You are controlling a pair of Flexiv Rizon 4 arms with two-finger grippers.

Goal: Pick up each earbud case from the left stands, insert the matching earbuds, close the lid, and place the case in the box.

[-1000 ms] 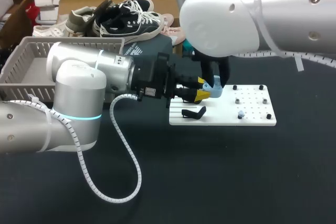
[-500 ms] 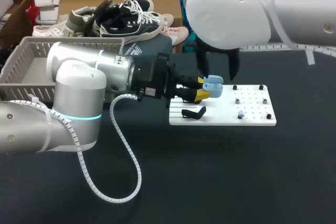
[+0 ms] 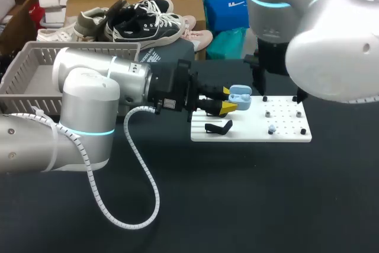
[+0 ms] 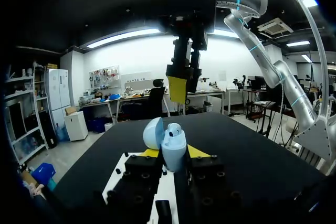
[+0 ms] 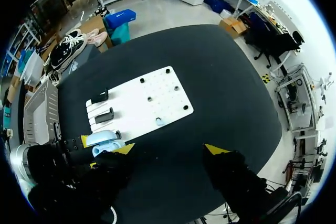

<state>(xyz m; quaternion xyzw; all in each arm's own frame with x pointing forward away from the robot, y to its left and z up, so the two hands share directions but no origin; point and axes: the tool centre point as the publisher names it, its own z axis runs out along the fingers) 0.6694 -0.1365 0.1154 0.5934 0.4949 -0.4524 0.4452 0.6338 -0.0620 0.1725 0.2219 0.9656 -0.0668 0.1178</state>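
The left gripper [image 3: 230,99] is clamped on the open blue case [image 3: 240,97], one finger on each side, and holds it above the white board's [image 3: 290,134] 9 o'clock end. In the left wrist view the lid [image 4: 153,132] stands tipped back beside the body, and something pale sits in the top of it. It looks like one earbud seated, though I cannot tell whether both wells are filled.

The right gripper [image 5: 169,149] hangs high over the table with its fingers spread wide and nothing between them. One small bluish earbud [image 3: 271,129] lies on the board toward 4 o'clock of the case. A black stand [image 3: 218,127] sits at 7 o'clock of the case, and the box [image 3: 26,63] waits at 10 o'clock on the table.

The step in hand looks like earbud insertion, about midway through this case. The next move probably calls for the right gripper to drop onto the loose earbud, narrow its fingers on it, and carry it to the open well. The left arm must keep the case level and steady. After that come the lid and the box.
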